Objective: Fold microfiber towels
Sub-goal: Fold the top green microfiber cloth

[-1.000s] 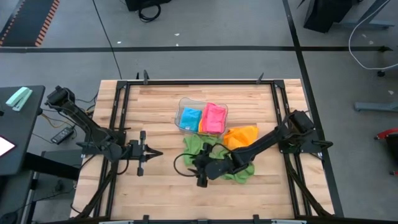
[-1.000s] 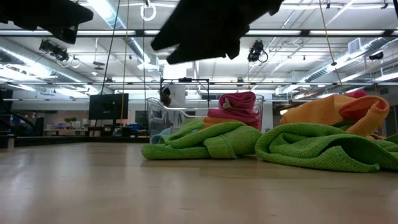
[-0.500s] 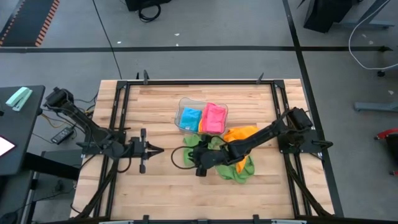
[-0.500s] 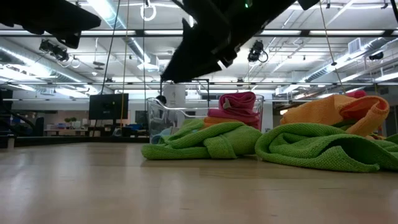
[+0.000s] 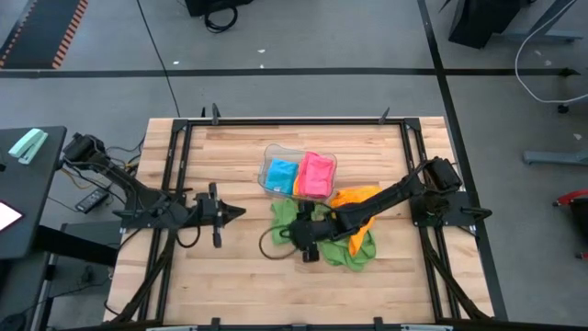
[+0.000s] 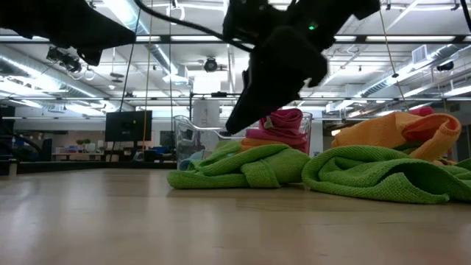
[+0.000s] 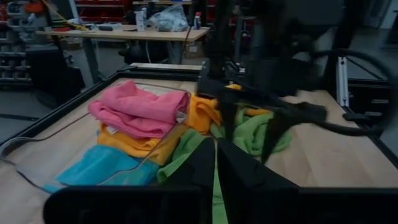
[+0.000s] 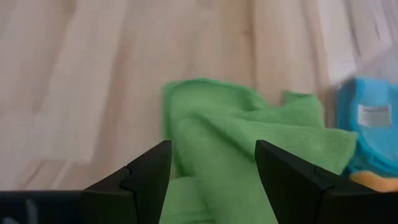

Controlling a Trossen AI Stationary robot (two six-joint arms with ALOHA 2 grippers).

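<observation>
A crumpled green towel [image 5: 292, 215] lies on the table in front of a clear tray [image 5: 269, 153]. The tray holds a folded blue towel [image 5: 280, 173] and a folded pink towel [image 5: 317, 173]. More green cloth [image 5: 356, 250] and an orange towel [image 5: 356, 197] lie bunched to the right. My right gripper [image 8: 211, 149] hangs open just above the green towel [image 8: 236, 130], slanting down and touching nothing. In the low view my right gripper [image 6: 246, 110] is clear of the green towel [image 6: 243, 165]. My left gripper [image 5: 236, 213] is shut, level and off to the left, holding nothing.
Dark frame rails [image 5: 175, 184] run along the table's left, right and far sides. Bare wood [image 5: 239, 276] lies at the near left. A loose black cable [image 5: 266, 241] loops beside the green towel.
My right gripper has tipped and rolled downward and sunk toward the green towel near the tray, staying open. My left gripper has swung a little toward the far edge. The towels have not moved.
</observation>
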